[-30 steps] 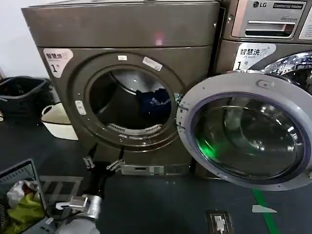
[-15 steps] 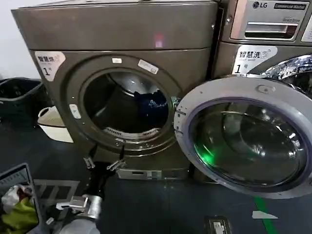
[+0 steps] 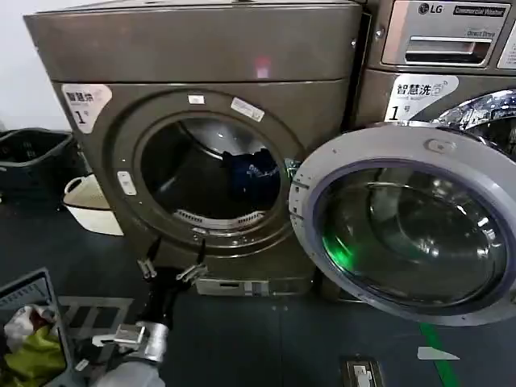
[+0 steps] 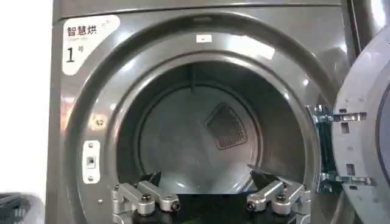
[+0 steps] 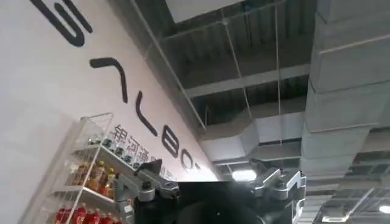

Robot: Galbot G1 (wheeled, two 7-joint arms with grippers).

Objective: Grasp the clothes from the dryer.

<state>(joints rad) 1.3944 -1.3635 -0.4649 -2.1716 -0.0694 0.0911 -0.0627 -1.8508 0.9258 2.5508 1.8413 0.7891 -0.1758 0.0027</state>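
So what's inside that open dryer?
A small dark blue bundle of clothes sits at the right of the dryer's drum, plus the bare metal drum wall. The open left gripper waits outside; the drum's near floor is hidden.

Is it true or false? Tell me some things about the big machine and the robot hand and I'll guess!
1. The dryer door is shut. False: its door hangs wide open.
2. The clothes are inside the drum. True.
3. The left end effector is holding the clothes. False: it is open and empty, below the opening.
4. The clothes are bright green. False: dark blue.
5. A cream basket sits beside the dryer. True.
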